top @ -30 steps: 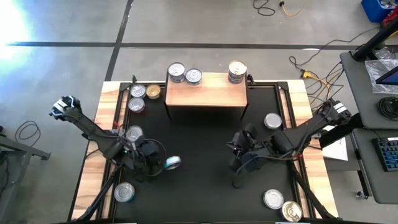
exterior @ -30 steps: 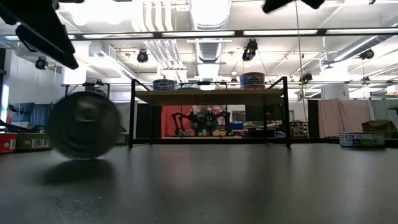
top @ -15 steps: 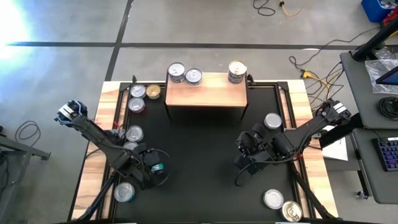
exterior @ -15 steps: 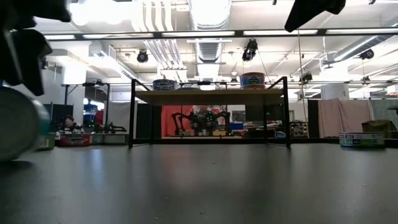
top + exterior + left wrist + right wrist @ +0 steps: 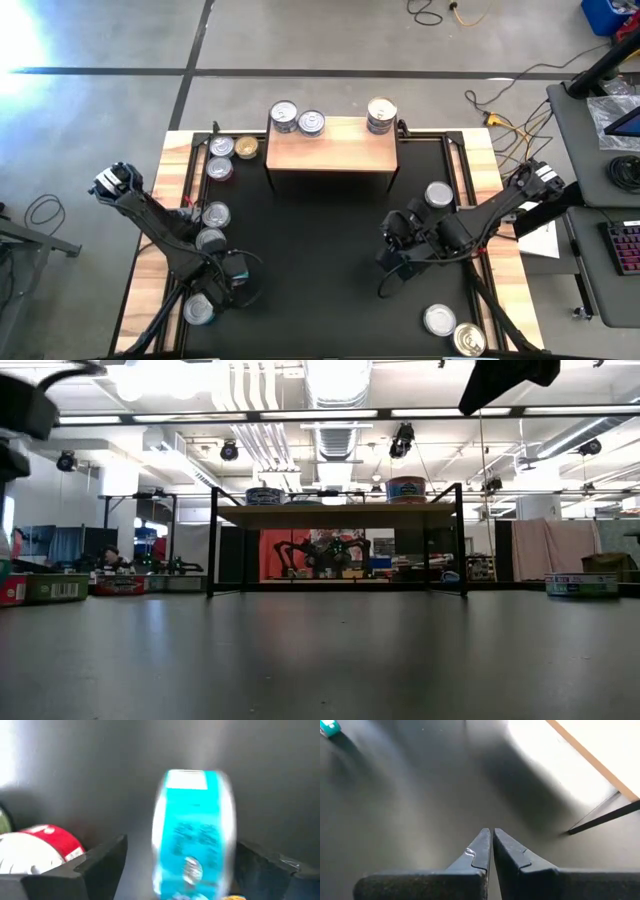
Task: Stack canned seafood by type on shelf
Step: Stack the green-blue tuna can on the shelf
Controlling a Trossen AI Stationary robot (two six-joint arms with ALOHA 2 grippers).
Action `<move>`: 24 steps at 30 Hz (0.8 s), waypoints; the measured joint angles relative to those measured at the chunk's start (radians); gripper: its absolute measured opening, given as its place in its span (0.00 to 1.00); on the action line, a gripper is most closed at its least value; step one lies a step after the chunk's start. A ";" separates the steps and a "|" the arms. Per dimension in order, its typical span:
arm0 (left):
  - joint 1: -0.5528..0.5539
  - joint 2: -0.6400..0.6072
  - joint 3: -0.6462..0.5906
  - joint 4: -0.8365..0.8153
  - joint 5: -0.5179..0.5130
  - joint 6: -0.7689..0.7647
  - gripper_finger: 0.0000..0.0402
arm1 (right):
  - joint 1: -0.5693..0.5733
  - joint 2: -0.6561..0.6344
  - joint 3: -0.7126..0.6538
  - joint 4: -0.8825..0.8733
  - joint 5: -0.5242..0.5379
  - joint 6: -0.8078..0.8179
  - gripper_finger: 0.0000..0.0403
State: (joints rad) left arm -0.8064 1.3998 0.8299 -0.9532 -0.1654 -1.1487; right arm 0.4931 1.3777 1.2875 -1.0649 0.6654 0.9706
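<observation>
Blue-labelled tin (image 5: 192,832) on its side between wide-spread left claw (image 5: 175,870) fingers; right claw (image 5: 491,851) pinched closed, empty.

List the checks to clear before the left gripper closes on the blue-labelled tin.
1. Left gripper open: ok, its fingers stand wide apart.
2. Blue-labelled tin between the fingers: ok, it touches neither.
3. Tin at rest and upright: cannot tell.
4. Room beside the grasp: not ok, a red-labelled tin sits close outside one finger.
5. Right gripper out of the way: ok, it is shut, over the right half of the black mat.
6. Free space on the shelf: ok, bare wood shows between the tins on top.
</observation>
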 joint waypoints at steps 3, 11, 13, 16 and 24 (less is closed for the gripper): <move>-0.002 -0.002 -0.030 0.032 0.000 -0.047 0.74 | 0.000 0.000 -0.014 0.000 0.000 0.033 0.03; -0.002 0.001 -0.063 0.110 0.000 -0.051 0.64 | 0.010 0.001 -0.070 0.026 -0.015 0.103 0.03; -0.002 0.000 -0.063 0.109 0.000 -0.062 0.61 | 0.025 0.001 -0.070 0.092 -0.015 0.048 0.03; -0.002 0.000 -0.063 0.134 -0.001 -0.069 0.56 | 0.039 0.001 -0.072 0.241 -0.010 -0.072 0.03; -0.002 -0.001 -0.073 0.219 -0.025 -0.070 0.40 | 0.037 0.009 -0.137 0.512 0.014 -0.281 0.03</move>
State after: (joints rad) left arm -0.8084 1.3989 0.7567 -0.7344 -0.1903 -1.2182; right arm 0.5301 1.3864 1.1509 -0.5525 0.6790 0.6899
